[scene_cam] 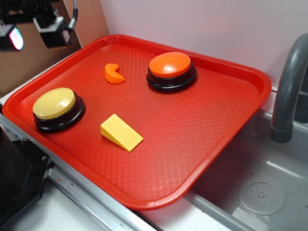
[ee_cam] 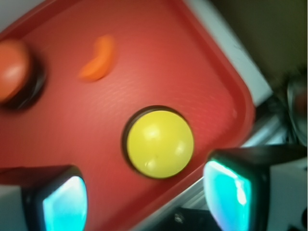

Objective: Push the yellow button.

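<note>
The yellow button [scene_cam: 54,103] is a dull-yellow dome on a black base, near the left edge of the red tray [scene_cam: 192,125]. In the wrist view the yellow button [ee_cam: 160,143] lies just ahead of the jaws, close to the tray's rim [ee_cam: 243,103]. My gripper [scene_cam: 32,33] hangs high at the top left, above and behind the button and apart from it. The gripper [ee_cam: 147,202] is open, its cyan-lit pads [ee_cam: 65,204] stand wide apart, and nothing is between them.
An orange-topped button [scene_cam: 169,65] stands at the tray's back, an orange crescent piece [scene_cam: 114,73] left of it. A yellow wedge block [scene_cam: 120,132] lies right of the yellow button. A grey sink [scene_cam: 260,192] with a faucet [scene_cam: 288,91] is at the right.
</note>
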You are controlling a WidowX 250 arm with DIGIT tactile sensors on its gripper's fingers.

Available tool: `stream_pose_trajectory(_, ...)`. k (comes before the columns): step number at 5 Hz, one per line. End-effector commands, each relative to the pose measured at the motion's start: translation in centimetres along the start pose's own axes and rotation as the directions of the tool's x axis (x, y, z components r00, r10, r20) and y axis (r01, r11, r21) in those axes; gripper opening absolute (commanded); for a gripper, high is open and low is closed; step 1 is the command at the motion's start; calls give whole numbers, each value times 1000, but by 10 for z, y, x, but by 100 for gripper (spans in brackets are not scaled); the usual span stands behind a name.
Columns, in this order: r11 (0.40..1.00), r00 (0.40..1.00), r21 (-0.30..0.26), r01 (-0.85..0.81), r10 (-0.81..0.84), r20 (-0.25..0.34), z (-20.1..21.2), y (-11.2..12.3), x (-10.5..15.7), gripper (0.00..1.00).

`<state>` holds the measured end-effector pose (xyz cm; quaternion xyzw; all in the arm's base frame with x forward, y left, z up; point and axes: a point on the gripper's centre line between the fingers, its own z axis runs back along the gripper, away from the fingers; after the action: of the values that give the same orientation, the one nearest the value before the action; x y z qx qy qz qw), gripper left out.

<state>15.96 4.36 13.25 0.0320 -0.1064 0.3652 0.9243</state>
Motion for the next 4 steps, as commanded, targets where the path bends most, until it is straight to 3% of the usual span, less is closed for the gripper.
stream_pose_trajectory(1,998,997,-3,-68,68,-41,-30,19,0,100)
stream_pose_trajectory(2,999,996,50,12,-7,-83,-46,30,10,100)
stream_pose_trajectory(4,991,991,130,23,-6,-135,-85,38,3,100)
